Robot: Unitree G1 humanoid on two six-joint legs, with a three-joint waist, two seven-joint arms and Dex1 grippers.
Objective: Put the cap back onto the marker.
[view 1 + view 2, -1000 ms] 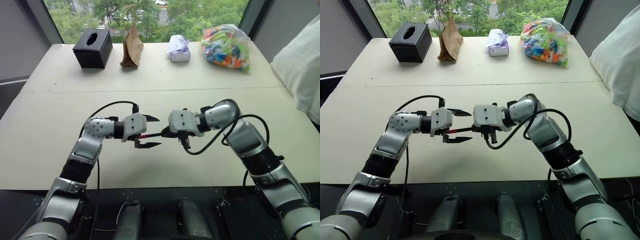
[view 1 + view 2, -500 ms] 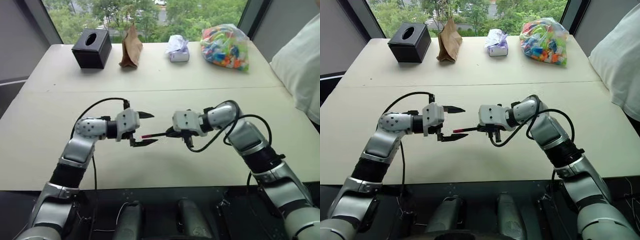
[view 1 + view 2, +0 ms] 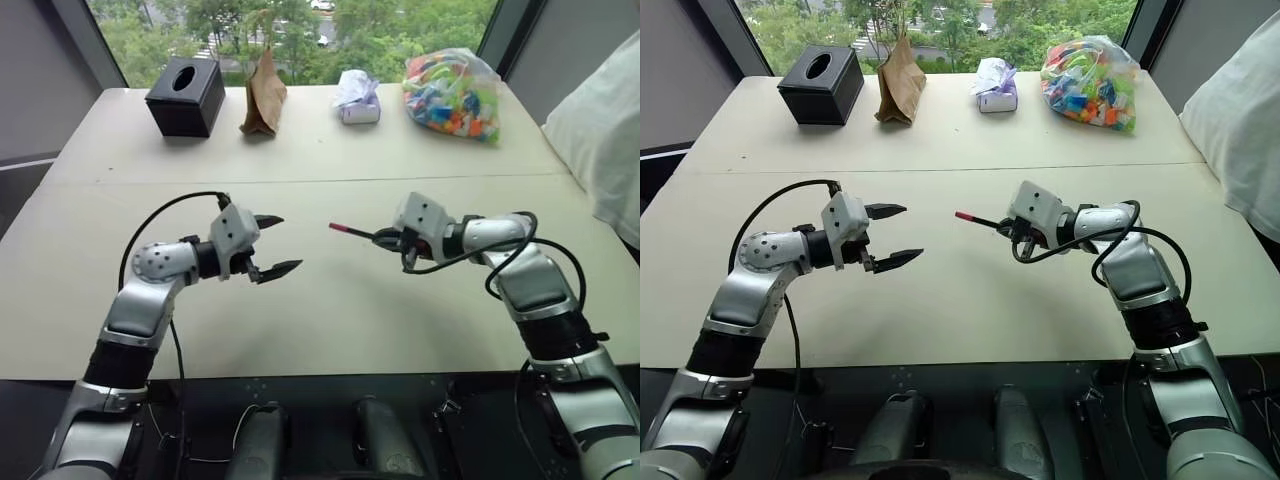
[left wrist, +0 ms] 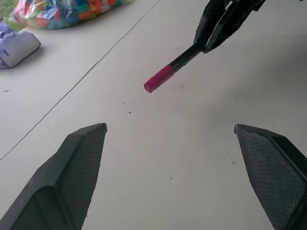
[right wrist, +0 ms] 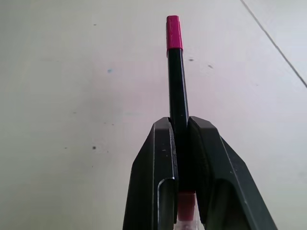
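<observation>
Right wrist view shows the marker (image 5: 177, 91) clamped between the two black fingers (image 5: 153, 177) of the right gripper (image 5: 181, 125), its long axis running straight out along the fingers. The cap (image 5: 173, 32) sits on the far end of the marker, in line with the dark barrel. In the left eye view the marker lies nearly level above the bench (image 3: 330, 320), its capped end directed toward the robot's left and slightly away from the robot. The left gripper (image 3: 275, 243) hangs over the bench with its fingers spread wide and nothing between them; it is well apart from the capped end, which points roughly toward it. No writing or label can be read on the marker, the cap or either gripper.
</observation>
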